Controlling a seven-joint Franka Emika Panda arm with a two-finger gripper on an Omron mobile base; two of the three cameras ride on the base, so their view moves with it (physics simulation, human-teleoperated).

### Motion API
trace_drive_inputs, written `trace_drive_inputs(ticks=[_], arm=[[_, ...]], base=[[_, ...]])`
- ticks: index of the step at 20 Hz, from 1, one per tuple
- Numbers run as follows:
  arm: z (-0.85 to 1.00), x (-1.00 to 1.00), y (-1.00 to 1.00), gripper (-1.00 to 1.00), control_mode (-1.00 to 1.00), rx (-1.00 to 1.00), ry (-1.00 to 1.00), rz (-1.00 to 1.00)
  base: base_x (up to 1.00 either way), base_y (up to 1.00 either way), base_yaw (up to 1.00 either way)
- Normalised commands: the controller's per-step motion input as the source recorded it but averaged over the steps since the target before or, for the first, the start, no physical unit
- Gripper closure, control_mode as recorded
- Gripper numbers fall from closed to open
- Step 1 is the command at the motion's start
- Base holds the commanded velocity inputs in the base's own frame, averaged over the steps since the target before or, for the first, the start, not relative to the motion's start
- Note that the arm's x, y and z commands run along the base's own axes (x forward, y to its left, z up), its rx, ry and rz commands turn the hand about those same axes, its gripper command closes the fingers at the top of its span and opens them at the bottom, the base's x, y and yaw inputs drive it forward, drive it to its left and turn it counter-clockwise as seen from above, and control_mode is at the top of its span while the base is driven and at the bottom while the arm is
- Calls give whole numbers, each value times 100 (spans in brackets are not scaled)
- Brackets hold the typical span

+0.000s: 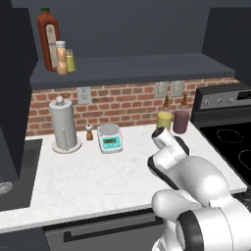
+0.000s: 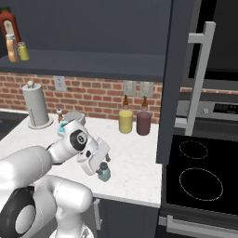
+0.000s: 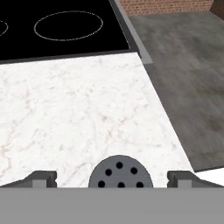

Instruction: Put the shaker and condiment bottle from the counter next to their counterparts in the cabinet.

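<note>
The shaker (image 2: 103, 173), a small teal jar, stands on the counter (image 2: 135, 153) near its front edge. Seen from the hand, its dark grey holed cap (image 3: 121, 171) sits between my two fingertips. My gripper (image 2: 99, 163) hangs just over it, open, with a finger on each side of the cap (image 3: 113, 179). The peach-orange condiment bottle (image 1: 61, 58) stands on the cabinet shelf (image 1: 137, 66), between the tall red bottle (image 1: 48, 39) and the small yellow shaker (image 1: 70, 61).
A paper towel holder (image 1: 64, 125), a pepper mill (image 1: 89, 132) and a scale (image 1: 110, 138) stand at the back of the counter, with yellow (image 1: 164, 119) and maroon (image 1: 181, 121) bottles. The stove (image 1: 230, 142) lies right, a sink (image 1: 14, 181) left. A dark cabinet door (image 2: 179, 79) stands open.
</note>
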Motion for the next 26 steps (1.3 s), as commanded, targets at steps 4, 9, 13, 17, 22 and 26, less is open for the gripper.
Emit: trace_drive_inputs(ticks=[4,9,13,17,22,26], arm=[[-13,26,0,-100,-100,0,0,0],[-10,9,0,-100,-100,0,0,0],[-17,-5,0,-100,-100,3,0,0],[-22,-7,-1,-100,-100,3,0,-4],[-19,-5,0,100,-100,1,0,-5],[-15,0,0,100,-100,0,0,-6]], base=[[0,0,0],[0,0,0],[0,0,0],[0,0,0],[0,0,0],[0,0,0]])
